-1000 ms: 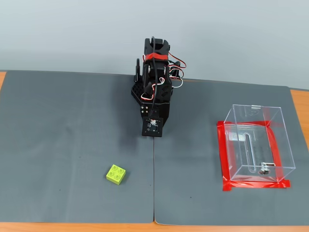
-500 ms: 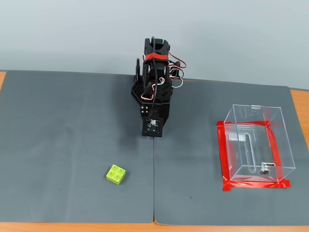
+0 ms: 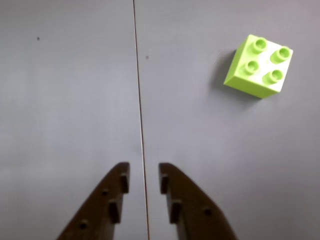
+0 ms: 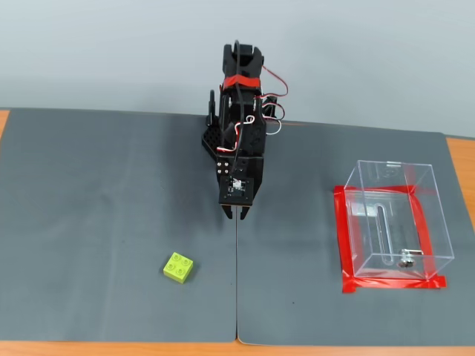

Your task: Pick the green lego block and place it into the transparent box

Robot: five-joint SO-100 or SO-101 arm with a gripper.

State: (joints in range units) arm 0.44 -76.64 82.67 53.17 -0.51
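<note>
Wrist view: gripper (image 3: 144, 175) enters from 6 o'clock, two dark fingers (image 3: 112, 200) parted by a narrow gap, nothing between them, holding nothing. A thin seam line (image 3: 139, 90) on the grey mat runs up through that gap. Green lego block (image 3: 258, 65) sits at about 2 o'clock from the fingertips, well apart, studs up, flat on the mat.

Fixed view: arm (image 4: 239, 133) stands at centre top, gripper (image 4: 237, 213) pointing down at the mat (image 4: 96, 193). Block (image 4: 179, 268) lies at 7 o'clock from the gripper. Transparent box (image 4: 393, 222) sits at 3 o'clock, well apart, red tape (image 4: 343, 245) around its base, small metal piece (image 4: 405, 262) inside.
</note>
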